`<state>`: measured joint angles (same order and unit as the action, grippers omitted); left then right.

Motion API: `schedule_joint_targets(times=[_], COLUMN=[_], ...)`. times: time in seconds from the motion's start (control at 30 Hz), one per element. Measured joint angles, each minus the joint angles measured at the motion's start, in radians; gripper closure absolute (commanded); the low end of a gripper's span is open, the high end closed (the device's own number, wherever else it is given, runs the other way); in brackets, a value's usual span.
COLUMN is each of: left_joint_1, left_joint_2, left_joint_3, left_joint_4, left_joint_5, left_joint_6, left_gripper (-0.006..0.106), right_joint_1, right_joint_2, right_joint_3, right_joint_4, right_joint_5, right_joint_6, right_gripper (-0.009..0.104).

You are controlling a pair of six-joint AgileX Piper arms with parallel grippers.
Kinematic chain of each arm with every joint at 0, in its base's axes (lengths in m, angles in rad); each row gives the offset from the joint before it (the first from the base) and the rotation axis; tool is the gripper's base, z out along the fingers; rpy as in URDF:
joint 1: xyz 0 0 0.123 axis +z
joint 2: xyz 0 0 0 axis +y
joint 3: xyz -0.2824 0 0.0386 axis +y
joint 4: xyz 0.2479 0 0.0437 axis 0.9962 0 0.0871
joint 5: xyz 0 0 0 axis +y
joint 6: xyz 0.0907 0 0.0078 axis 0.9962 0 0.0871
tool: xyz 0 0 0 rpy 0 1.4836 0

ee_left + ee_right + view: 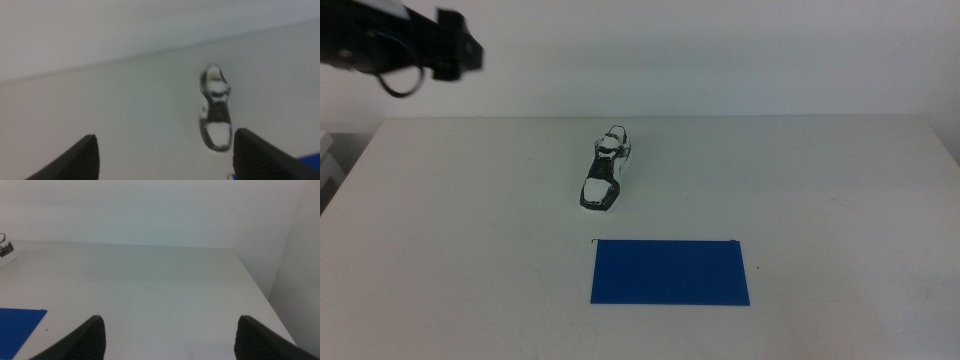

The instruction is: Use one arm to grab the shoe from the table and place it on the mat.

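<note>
The shoe [607, 168], a small white sneaker with black panels, lies on the white table [820, 180] near the middle, toe toward the front. The blue mat [670, 272] lies flat just in front of it, apart from it. The left arm [390, 45] hangs high above the table's far left corner, its gripper [470, 52] well clear of the shoe. In the left wrist view the gripper [165, 142] is open and empty, with the shoe [215, 107] ahead of it. The right gripper [170, 322] is open and empty over the table's right part, out of the middle view.
The table's far edge meets a plain white wall [720, 60]. In the right wrist view the table's right edge [260, 290], a corner of the mat [17, 327] and a bit of the shoe [5, 250] show.
</note>
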<state>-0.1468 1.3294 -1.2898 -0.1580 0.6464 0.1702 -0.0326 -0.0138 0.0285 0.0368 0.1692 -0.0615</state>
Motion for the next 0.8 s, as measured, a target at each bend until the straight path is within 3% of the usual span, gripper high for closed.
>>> schedule_joint_targets(times=[0.33, 0.8], left_joint_1=[-0.001, -0.002], left_joint_2=[0.110, 0.320], left_joint_3=[0.000, -0.277], left_joint_4=[-0.164, -0.177], left_joint_5=[0.009, 0.170], left_joint_6=[0.119, 0.152], left_gripper=[0.011, 0.011], right_joint_1=[0.000, 0.000], right_joint_2=[0.000, 0.000], right_joint_3=[0.000, 0.000], right_joint_4=[0.000, 0.000], right_joint_5=[0.000, 0.000], right_joint_6=[0.000, 0.000], right_gripper=[0.029, 0.029])
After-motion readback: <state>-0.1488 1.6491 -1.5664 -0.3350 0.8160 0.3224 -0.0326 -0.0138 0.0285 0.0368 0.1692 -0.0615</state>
